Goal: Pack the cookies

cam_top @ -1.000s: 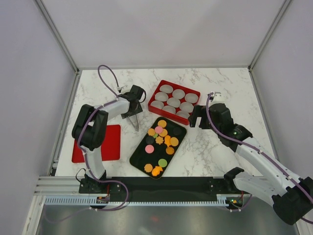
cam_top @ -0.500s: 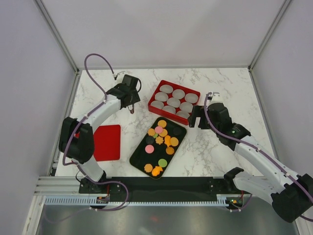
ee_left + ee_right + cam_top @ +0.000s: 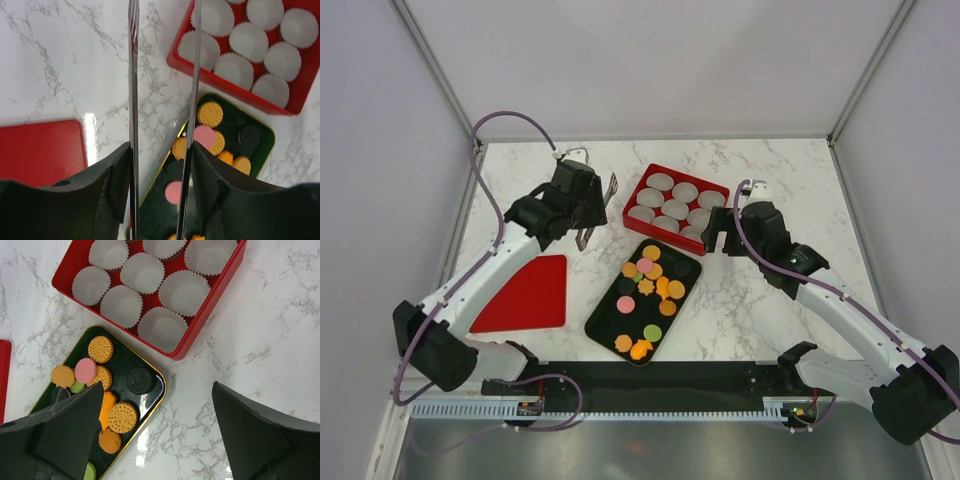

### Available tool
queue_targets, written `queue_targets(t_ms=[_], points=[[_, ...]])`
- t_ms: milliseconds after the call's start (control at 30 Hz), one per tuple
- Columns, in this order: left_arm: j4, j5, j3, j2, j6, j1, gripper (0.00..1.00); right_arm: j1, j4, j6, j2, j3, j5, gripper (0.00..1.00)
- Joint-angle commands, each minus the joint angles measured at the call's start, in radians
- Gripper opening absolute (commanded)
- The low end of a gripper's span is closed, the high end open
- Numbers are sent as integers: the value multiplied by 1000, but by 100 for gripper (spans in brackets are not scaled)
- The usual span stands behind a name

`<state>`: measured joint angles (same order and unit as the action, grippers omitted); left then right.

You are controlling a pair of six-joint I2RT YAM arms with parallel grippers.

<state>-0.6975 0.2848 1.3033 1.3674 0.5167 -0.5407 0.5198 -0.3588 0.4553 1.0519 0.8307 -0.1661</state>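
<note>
A: Top external: where are the small round orange, pink and green cookies [image 3: 651, 285]?
B: On the black oblong tray [image 3: 603, 318], beside the red box of white paper cups [image 3: 676, 203].
A: Grippers?
B: Left gripper [image 3: 597, 210] parted, holding metal tongs; right gripper [image 3: 155, 435] spread wide, holding nothing.

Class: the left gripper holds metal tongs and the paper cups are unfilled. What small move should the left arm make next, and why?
Probably swing the left gripper toward the black tray and lower the tongs over a cookie: its fingers hang above bare marble, while the cookies remain on the tray beside the red box.
</note>
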Motion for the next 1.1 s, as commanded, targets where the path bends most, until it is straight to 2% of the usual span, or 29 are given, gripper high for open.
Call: queue_targets(t_ms=[0, 167, 367, 600, 1067], points=[[-118, -24, -28, -103, -87, -65, 55, -1, 26, -13, -1, 47, -38, 98], [-166, -70, -87, -209, -78, -156, 50, -1, 24, -3, 0, 64, -38, 98], [-232, -65, -133, -240, -43, -298, 50, -1, 24, 8, -10, 64, -42, 98], [-252, -49, -216, -260, -21, -361, 50, -1, 24, 32, -29, 44, -41, 98], [-275, -90, -259, -284, -10, -439, 51, 2, 21, 48, -39, 16, -29, 98]])
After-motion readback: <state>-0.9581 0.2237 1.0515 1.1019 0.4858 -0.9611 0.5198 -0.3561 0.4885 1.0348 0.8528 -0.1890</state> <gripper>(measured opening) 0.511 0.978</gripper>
